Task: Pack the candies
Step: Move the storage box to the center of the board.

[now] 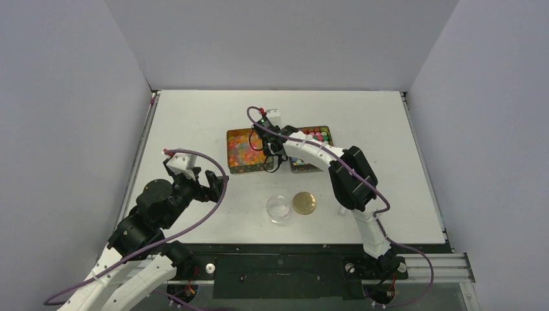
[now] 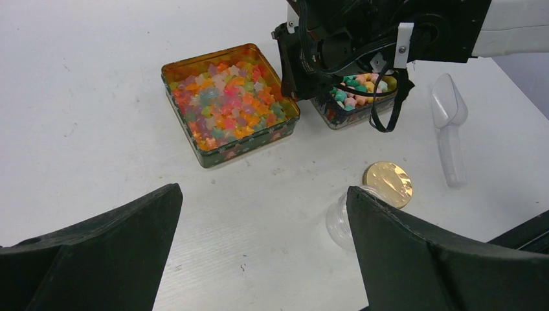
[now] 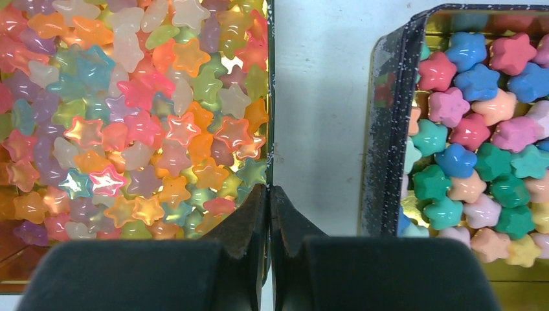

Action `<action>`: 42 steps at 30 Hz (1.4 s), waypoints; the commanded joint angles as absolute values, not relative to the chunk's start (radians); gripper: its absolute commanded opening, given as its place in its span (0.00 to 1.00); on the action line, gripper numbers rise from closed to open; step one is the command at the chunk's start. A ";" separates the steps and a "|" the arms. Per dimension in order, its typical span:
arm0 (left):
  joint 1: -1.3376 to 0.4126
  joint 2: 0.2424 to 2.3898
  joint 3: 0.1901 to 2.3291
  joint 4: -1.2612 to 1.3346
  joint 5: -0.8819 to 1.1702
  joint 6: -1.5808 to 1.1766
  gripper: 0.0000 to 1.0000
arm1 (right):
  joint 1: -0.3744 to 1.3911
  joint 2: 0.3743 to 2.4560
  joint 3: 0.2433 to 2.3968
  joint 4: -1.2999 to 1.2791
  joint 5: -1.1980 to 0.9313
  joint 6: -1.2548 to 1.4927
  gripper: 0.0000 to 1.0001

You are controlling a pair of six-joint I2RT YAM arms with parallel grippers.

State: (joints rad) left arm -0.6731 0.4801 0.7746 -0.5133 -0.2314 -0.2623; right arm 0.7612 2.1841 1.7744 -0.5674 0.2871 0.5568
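Status: packing not begun, as far as you can see.

- Glossy candies [image 3: 129,129] all lie in the left tin [image 3: 268,78], and the opaque candies [image 3: 479,149] in the right tin [image 3: 388,129]. The tins sit side by side at mid-desk with a strip of bare desk [image 1: 194,116] between them. Both look full.
- The clear jar [image 1: 279,208] stands nearer your arms, with the gold lid [image 1: 304,203] off and lying flat just beside it. No candy is visible inside the jar, though the left wrist view shows only part of it.
- The scoop [image 2: 448,129] lies on the desk beside the right tin, with nothing holding it.
- Right end effector [image 3: 270,214]: closed tight, the tips meeting on the left tin's inner side wall. It looks pinched there and carries no candy.
- Left end effector [image 2: 264,194]: spread wide and empty, hanging over the desk short of the jar.

Remaining, by my reading: fill the jar from the tins, then fit the lid.
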 commanded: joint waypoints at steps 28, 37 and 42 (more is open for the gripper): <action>-0.673 0.497 0.778 -0.495 -0.232 -0.264 0.96 | 0.724 1.981 1.614 -0.634 0.344 0.443 0.10; -0.674 0.492 0.778 -0.496 -0.235 -0.264 0.96 | 0.741 1.869 1.564 -0.639 0.364 0.487 0.22; -0.673 0.490 0.778 -0.497 -0.235 -0.264 0.96 | 0.744 1.777 1.483 -0.638 0.389 0.514 0.25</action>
